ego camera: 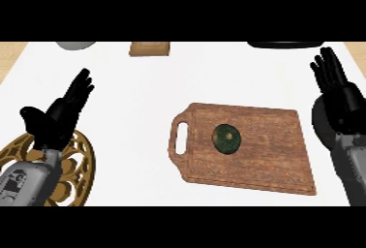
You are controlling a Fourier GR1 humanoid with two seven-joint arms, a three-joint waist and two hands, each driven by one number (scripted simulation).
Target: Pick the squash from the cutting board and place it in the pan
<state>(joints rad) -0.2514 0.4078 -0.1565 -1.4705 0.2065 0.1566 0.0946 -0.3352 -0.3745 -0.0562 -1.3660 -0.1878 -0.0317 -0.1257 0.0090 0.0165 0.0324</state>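
Head view showed both arms coming in from the lower edge. The right robot hand [337, 97] stood wide, fingers straight and pointing up, holding nothing. The left robot hand [61, 114] was likewise spread and empty, resting over a brown openwork trivet [84, 160].

The squash [226, 138] lay on the cutting board [268, 162], well to the left of the right robot hand and well to the right of the left one, roughly between the two. It sat just beside the board's handle slot, on the side toward the right robot hand. It touched neither hand.

Directly beneath the right robot hand and wrist a dark round shape [319, 127] showed on the white counter [143, 97]. This was probably the pan, though the arm hid most of it. Another dark rim [286, 44] lay beyond that hand's fingertips.

The squash looked small, round, dark green and smooth-skinned. By my judgement it would be stiff and fairly light, not fragile, but apt to roll or slip out of a pinch. The sensible hold would be from above, with thumb and fingers curled round its widest part on opposite sides. The right robot hand seemed the better placed, since the carry back to the likely pan would be short.
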